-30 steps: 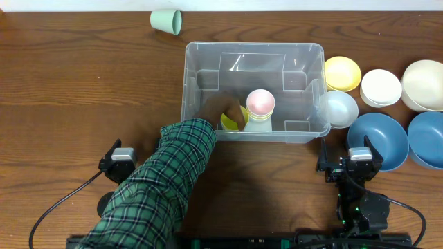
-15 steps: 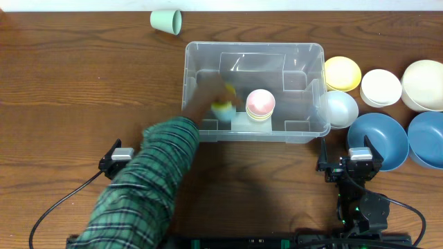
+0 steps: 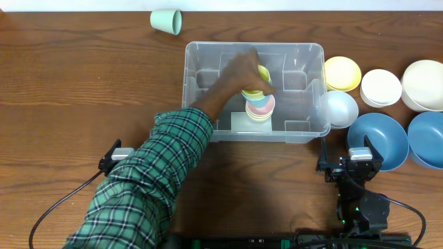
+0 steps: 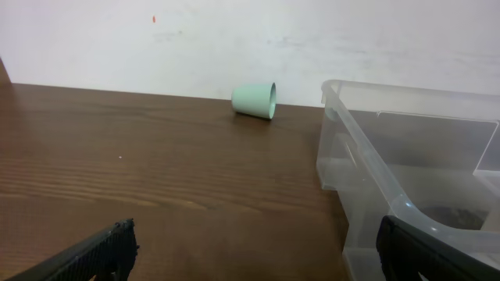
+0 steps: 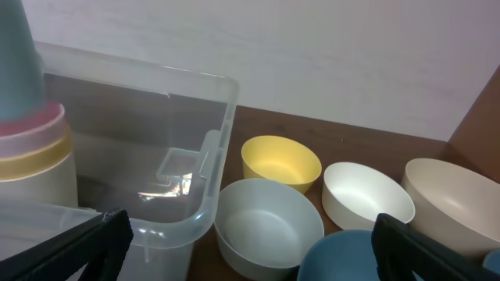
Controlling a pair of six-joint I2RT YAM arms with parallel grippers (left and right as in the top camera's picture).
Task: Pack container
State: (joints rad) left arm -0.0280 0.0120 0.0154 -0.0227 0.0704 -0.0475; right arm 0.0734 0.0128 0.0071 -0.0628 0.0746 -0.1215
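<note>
The plaid-sleeved hand [image 3: 242, 69] has moved from the lower left of the large clear plastic rectangular container [image 3: 291, 45], upper centre of the overhead frame, to the pastel cup stack [image 3: 259, 109], holding a small yellow cup [image 3: 262, 75]. Below, left gripper [image 4: 258, 254] and right gripper [image 5: 246, 246] stand spread wide, empty.

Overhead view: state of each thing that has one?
Large clear plastic container: upright, lidless.
Pastel cup stack: upright inside it.
Yellow cup: held in person's hand, over container.
Mint-green cup: on its side.
Coloured bowls: upright, empty.
Left gripper: open.
Right gripper: open.
</note>
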